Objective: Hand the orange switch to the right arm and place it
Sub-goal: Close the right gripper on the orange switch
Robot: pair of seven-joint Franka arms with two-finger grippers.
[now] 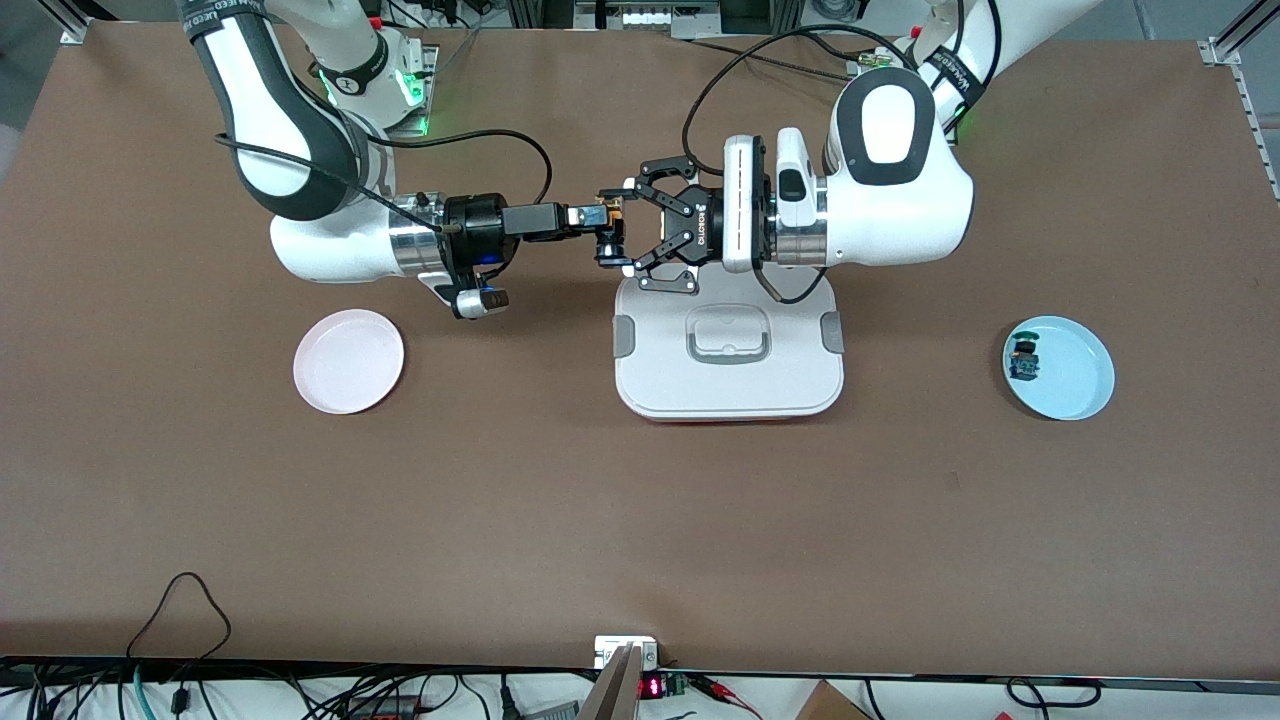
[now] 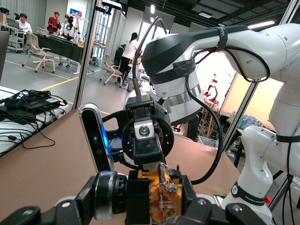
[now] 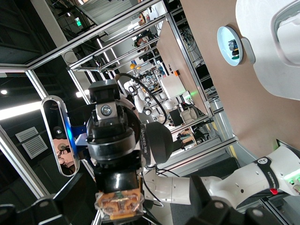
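Note:
The orange switch (image 1: pixel 603 222) hangs in the air between my two grippers, over the table just past the white case's edge nearest the robots. My left gripper (image 1: pixel 610 228), the open-linkage black one, is shut on it end to end. In the left wrist view one finger (image 2: pixel 70 208) sits against the round cap and the other against the orange-tan block (image 2: pixel 166 197). My right gripper (image 1: pixel 588 215), slim and black, meets it head-on. Its tips (image 2: pixel 153 164) are still open around the orange-tan block. That block also shows in the right wrist view (image 3: pixel 119 202).
A white case with a handle (image 1: pixel 800 385) lies mid-table below the grippers. A pink plate (image 1: pixel 349 361) sits toward the right arm's end. A light blue plate (image 1: pixel 1085 345) toward the left arm's end holds a small blue-and-green-topped switch (image 1: pixel 1023 360).

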